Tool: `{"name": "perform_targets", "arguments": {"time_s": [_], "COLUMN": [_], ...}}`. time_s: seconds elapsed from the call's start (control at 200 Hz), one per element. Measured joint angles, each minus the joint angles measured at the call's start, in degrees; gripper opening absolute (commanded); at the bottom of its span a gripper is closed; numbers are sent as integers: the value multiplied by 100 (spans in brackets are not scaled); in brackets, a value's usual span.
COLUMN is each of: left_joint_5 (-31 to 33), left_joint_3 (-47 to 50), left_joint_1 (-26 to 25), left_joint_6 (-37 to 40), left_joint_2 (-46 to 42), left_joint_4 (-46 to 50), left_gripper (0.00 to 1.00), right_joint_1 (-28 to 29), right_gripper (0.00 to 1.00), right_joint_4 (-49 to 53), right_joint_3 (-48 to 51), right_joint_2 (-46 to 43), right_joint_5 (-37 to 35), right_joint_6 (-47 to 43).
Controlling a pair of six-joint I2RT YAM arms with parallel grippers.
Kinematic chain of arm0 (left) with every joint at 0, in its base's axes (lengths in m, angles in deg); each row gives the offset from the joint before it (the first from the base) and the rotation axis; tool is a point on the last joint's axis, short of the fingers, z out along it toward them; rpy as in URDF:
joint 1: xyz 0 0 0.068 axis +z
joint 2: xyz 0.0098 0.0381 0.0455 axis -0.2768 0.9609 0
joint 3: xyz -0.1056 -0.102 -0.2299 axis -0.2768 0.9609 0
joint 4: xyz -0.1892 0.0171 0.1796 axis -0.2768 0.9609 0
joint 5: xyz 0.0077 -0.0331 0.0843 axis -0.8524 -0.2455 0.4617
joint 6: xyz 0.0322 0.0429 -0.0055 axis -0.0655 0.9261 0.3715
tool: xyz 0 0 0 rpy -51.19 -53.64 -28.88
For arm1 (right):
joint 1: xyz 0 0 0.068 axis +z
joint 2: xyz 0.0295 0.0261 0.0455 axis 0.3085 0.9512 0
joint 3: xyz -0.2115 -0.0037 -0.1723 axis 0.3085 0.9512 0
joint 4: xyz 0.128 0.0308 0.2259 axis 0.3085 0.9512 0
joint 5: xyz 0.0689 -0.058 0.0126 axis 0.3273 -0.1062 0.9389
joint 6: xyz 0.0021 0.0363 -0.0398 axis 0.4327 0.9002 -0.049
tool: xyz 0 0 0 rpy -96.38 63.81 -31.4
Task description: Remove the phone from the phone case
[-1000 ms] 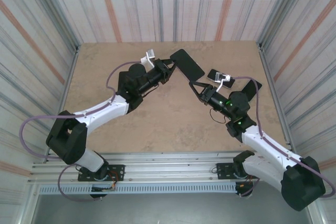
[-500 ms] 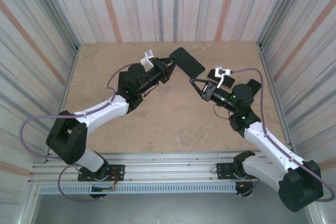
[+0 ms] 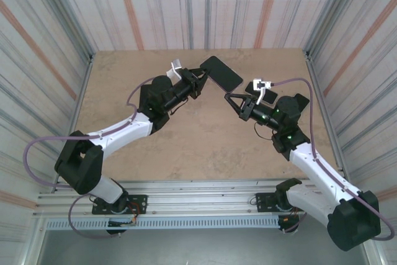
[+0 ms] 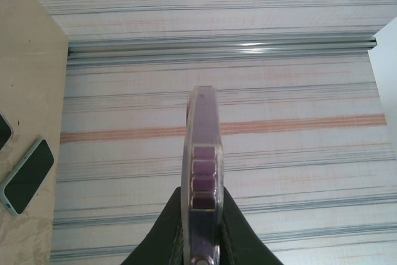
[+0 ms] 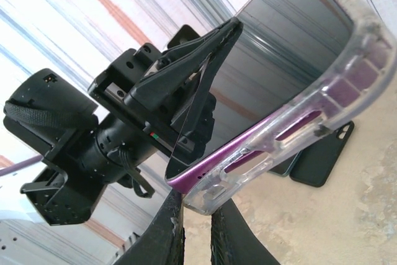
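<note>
A purple phone (image 3: 221, 72) with a dark screen hangs in the air over the far middle of the table. My left gripper (image 3: 200, 80) is shut on its left end. In the left wrist view the phone (image 4: 201, 153) stands edge-on between the two black fingers (image 4: 170, 231). My right gripper (image 3: 229, 97) reaches up from the right and is shut on a corner of the clear phone case (image 5: 298, 122). In the right wrist view that corner stands a little off the phone's purple edge (image 5: 205, 169), and the right gripper (image 5: 197, 218) pinches it.
Other phones lie on the table (image 3: 124, 79) at the right: one (image 3: 261, 93) under the right wrist, a dark one (image 3: 299, 105) beside it. Two (image 4: 28, 167) show flat at the left of the left wrist view. Striped walls (image 3: 205, 4) enclose the table.
The right arm has turned its gripper at the phone's lower corner. The left gripper and phone have risen very slightly. Both grips hold.
</note>
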Motion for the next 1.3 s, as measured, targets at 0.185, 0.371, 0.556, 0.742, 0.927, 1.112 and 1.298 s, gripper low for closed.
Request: {"name": "perform_targets", "arguments": {"time_s": [0.185,0.371,0.556,0.742,0.927,1.112,1.298], "left_joint_5": [83,-149,-721,-1593,-2568,-3609,-4481], "left_joint_3": [0,0,-52,-313,-756,-1239,-1537], "left_joint_1": [13,114,385,595,894,1143,1178], "left_joint_6": [116,546,1110,1917,3152,4389,5355], "left_joint_2": [0,-4,-35,-140,-326,-452,-452], "left_joint_4": [39,278,437,835,1405,1875,2210], "left_gripper": [0,0,0,0,0,0,0], "right_joint_1": [-122,-258,-627,-990,-1003,-986,-645], "right_gripper": [14,32,46,51,48,41,35], "right_joint_4": [-24,177,664,1095,1646,2308,2881], "right_joint_3": [-81,-87,-184,-485,-656,-946,-1351], "right_joint_2": [192,262,273,328,337,433,675], "right_joint_5": [243,431,678,1215,1790,2269,2612], "right_joint_6": [66,109,-131,-778,-1873,-3115,-4256]}}
